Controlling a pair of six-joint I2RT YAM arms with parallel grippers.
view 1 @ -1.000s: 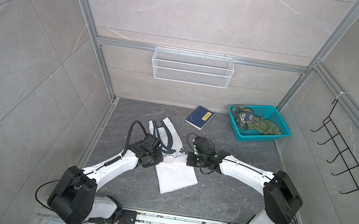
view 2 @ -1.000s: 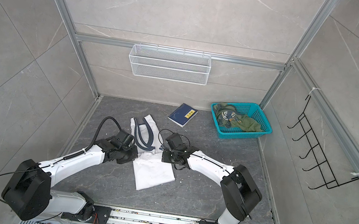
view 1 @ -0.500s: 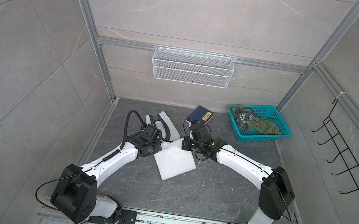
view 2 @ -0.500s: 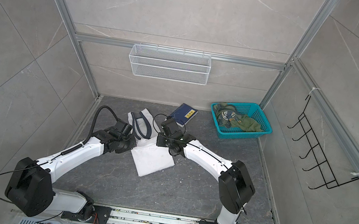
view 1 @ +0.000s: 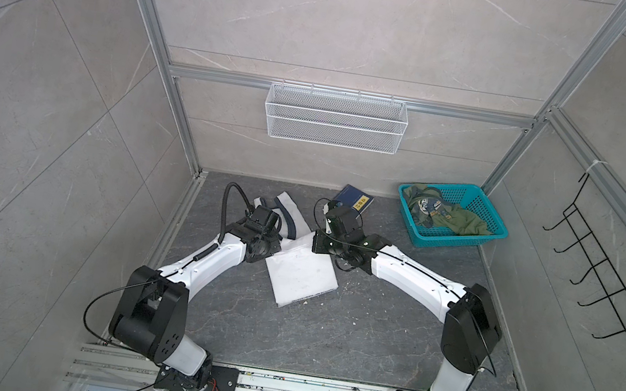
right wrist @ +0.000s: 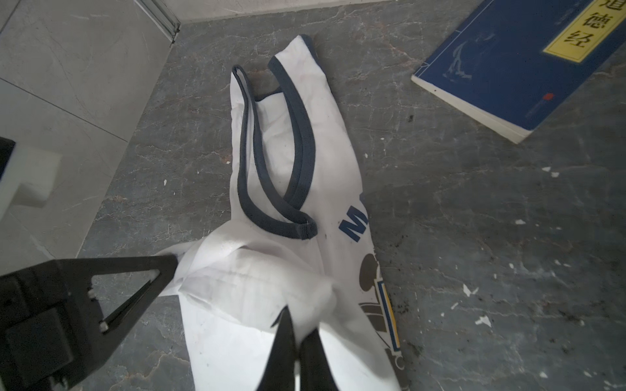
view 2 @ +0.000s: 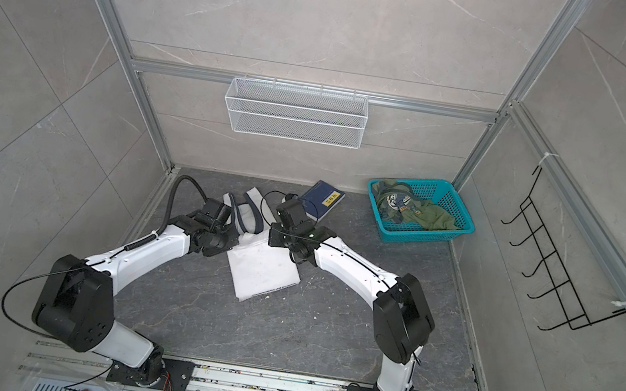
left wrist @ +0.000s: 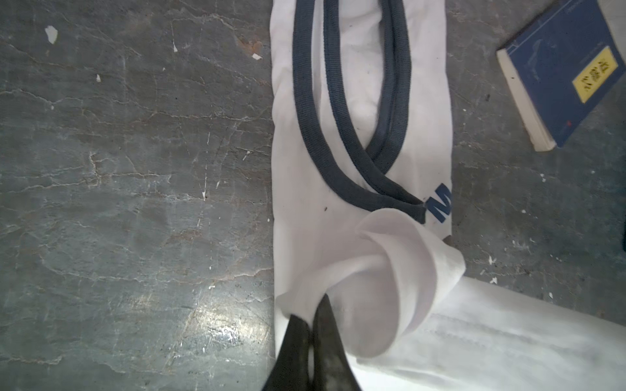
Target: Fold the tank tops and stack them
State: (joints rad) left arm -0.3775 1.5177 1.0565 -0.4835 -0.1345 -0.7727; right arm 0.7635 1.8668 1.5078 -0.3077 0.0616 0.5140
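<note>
Two grips clenched on white tank top (view 1: 301,274), left hand (left wrist: 313,306) and right hand (right wrist: 298,325); badge print (right wrist: 369,277) half-hidden, lower centre.

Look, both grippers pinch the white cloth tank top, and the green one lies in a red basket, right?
No, both top views show the plastic basket teal, not red. The olive green top lies inside; left gripper and right gripper pinch the white tank top.

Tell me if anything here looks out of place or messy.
The olive green tank top lies crumpled in the teal plastic basket, unfolded. A small navy book sits on the grey floor near the white tank top.
</note>
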